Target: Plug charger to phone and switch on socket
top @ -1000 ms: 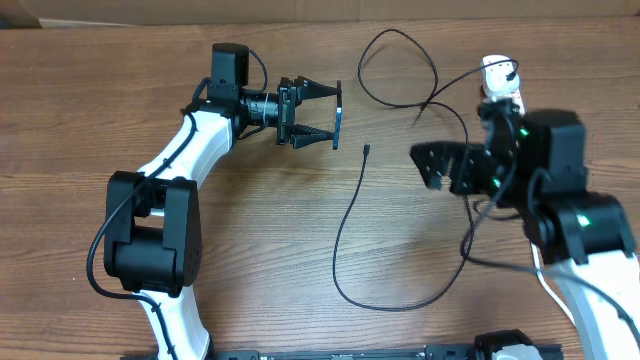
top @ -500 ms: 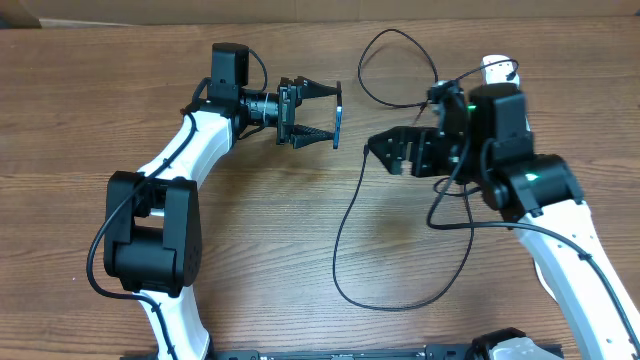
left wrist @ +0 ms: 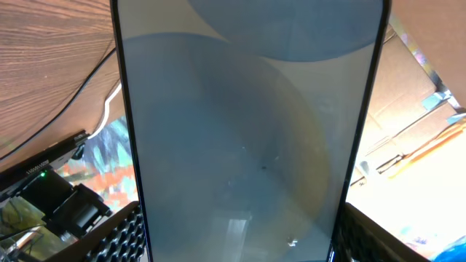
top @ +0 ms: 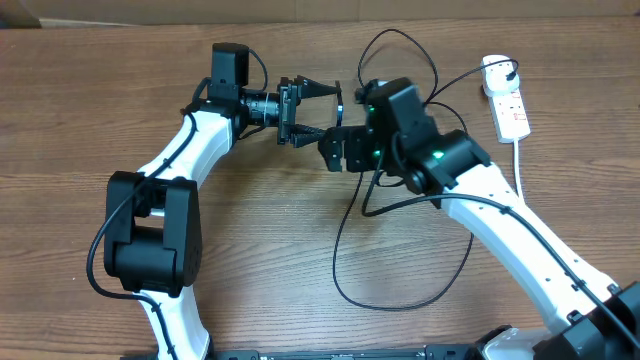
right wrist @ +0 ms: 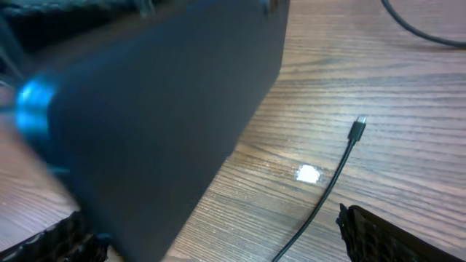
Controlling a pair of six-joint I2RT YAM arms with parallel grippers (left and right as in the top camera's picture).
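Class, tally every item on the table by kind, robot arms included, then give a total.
phone: 1
charger cable: 1
socket strip: 1
robot arms: 2, the left arm and the right arm
Total: 5

1. A brown wood-grain surface (top: 250,250) fills almost the whole overhead view, its grain running left to right.
2. A strip of tan cardboard (top: 300,8) runs along the far edge of the surface.
3. A white object (top: 15,10) sits at the far right, fully in view.
4. In the left wrist view, tan cardboard panels (left wrist: 415,109) stand to the right, blurred.
5. In the right wrist view, a small bright glare spot (right wrist: 308,173) lies on the wood.
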